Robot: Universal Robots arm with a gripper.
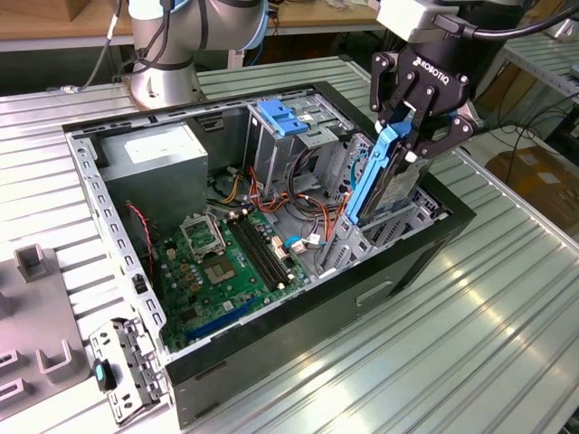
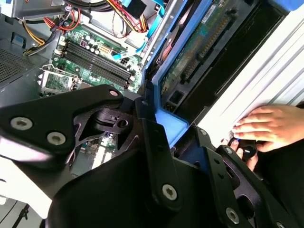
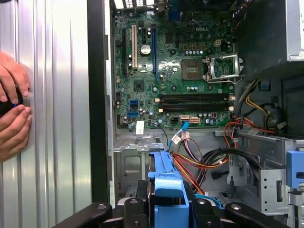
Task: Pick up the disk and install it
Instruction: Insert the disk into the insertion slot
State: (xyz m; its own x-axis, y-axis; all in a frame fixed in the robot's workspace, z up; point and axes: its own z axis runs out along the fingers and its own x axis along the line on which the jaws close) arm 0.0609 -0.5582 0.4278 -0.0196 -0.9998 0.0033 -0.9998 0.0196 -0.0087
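We see the disk (image 1: 378, 181) standing on edge and slightly tilted at the exterior view's right end of the open computer case (image 1: 362, 298). Its blue carrier faces the case's inside and its upper end is caught in the gripper (image 1: 414, 137). The fingers (image 1: 398, 117) are clenched on that upper end, one on each flat side. In both wrist views the rounded blue tab of the disk (image 2: 172, 126) (image 3: 166, 183) sits squarely between the black fingers (image 2: 152, 142) (image 3: 135, 213), touching them on both sides. The disk's lower end reaches down to the metal drive cage (image 1: 339, 240); we cannot tell whether it has entered a slot.

The case lies on its side with the panel off. Inside, we find the green motherboard (image 1: 226, 262) on the floor of the case, with its dark memory slots (image 1: 262, 253) running crosswise. The grey power supply (image 1: 149, 154) fills the far corner at the exterior view's left. A bundle of red, orange and yellow cables (image 1: 271, 194) runs between the power supply and the cage. A light-blue slotted bracket (image 1: 282, 117) sits on top of the upper bay, well apart from the disk.

The case rests on a ribbed metal table (image 1: 488, 344). In the first wrist view a person's hands (image 3: 12, 109) lie on that table just beside the case's black wall.
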